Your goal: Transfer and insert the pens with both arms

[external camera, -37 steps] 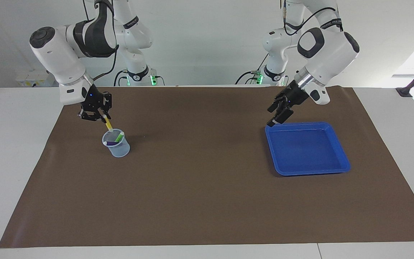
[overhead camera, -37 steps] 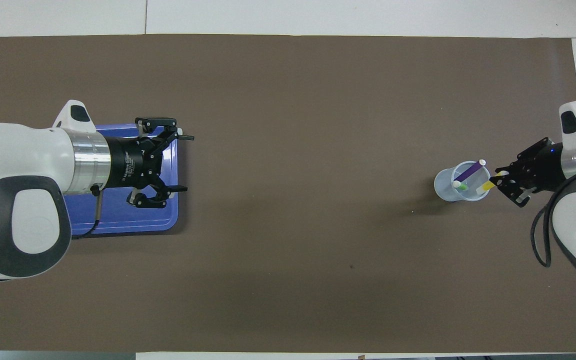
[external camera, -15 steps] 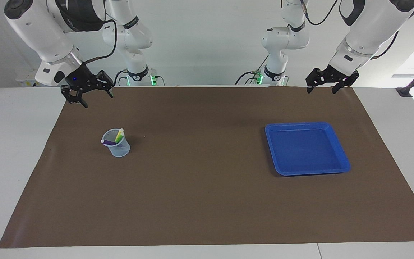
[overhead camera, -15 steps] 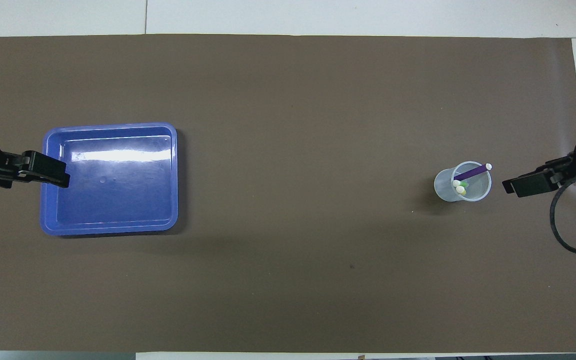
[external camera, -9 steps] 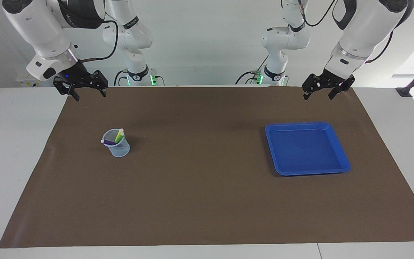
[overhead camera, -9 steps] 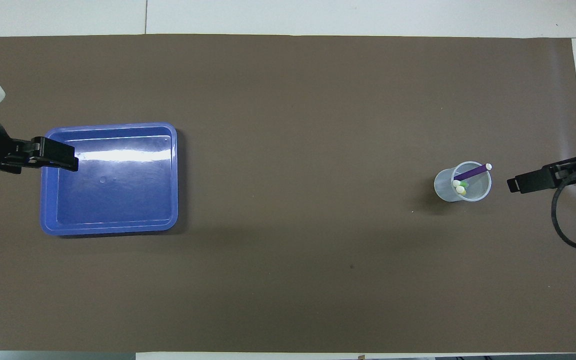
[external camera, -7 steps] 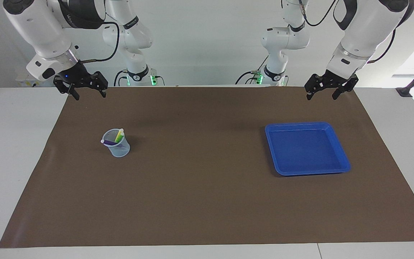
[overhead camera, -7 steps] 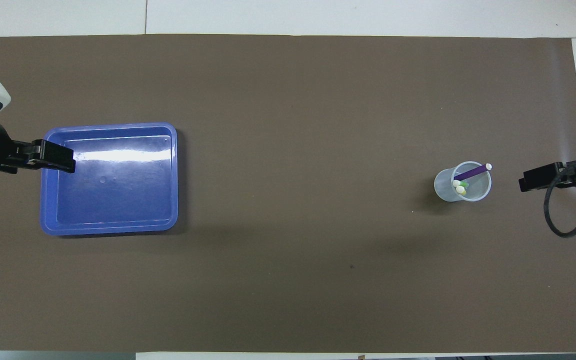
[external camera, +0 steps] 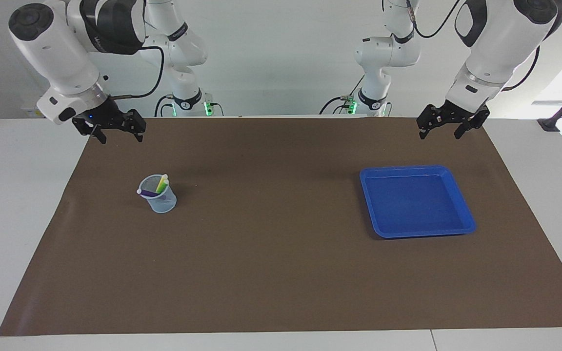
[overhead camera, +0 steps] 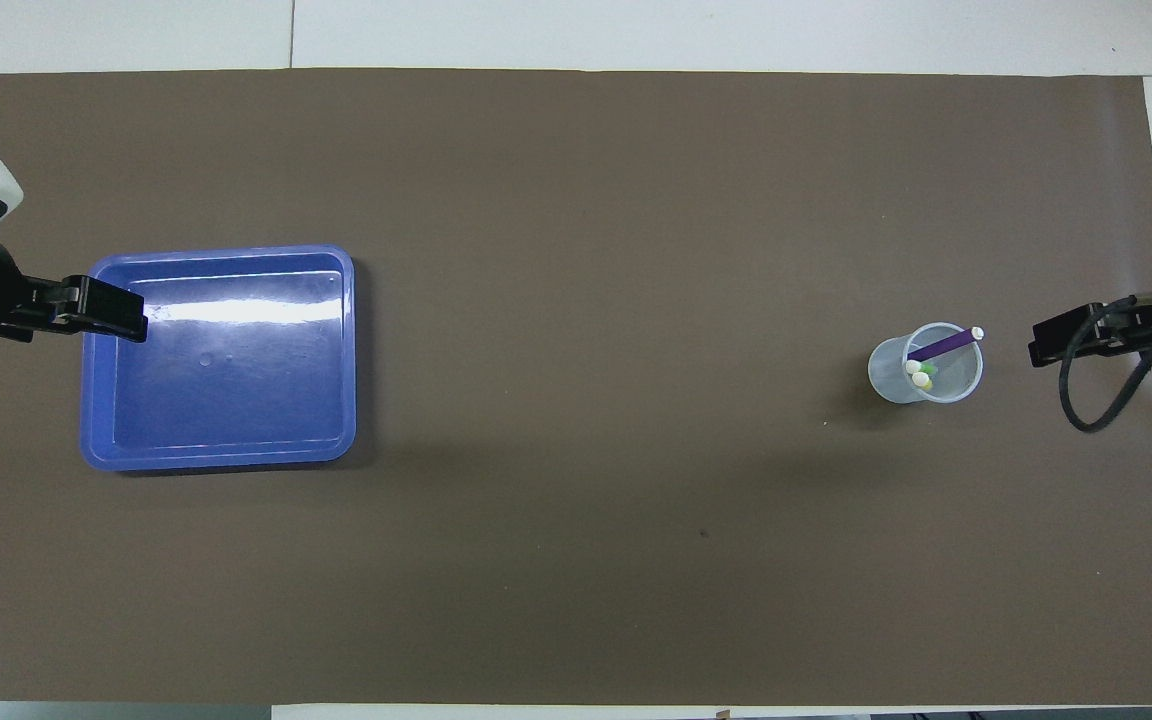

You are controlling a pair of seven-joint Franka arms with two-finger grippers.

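Parking both arms: we hold left gripper (external camera: 441, 128) and right gripper (external camera: 114, 131) high, fingers spread, empty. Pens (external camera: 160, 187) sit in cup (external camera: 161, 201); tray (external camera: 461, 227) bare. We avoid nudging cup.

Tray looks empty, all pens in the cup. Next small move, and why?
Probably none: hold both arms raised. The yellow, green and purple marker pens all stand in the clear plastic cup, the blue plastic tray holds nothing, and the left tool and right tool hang open.
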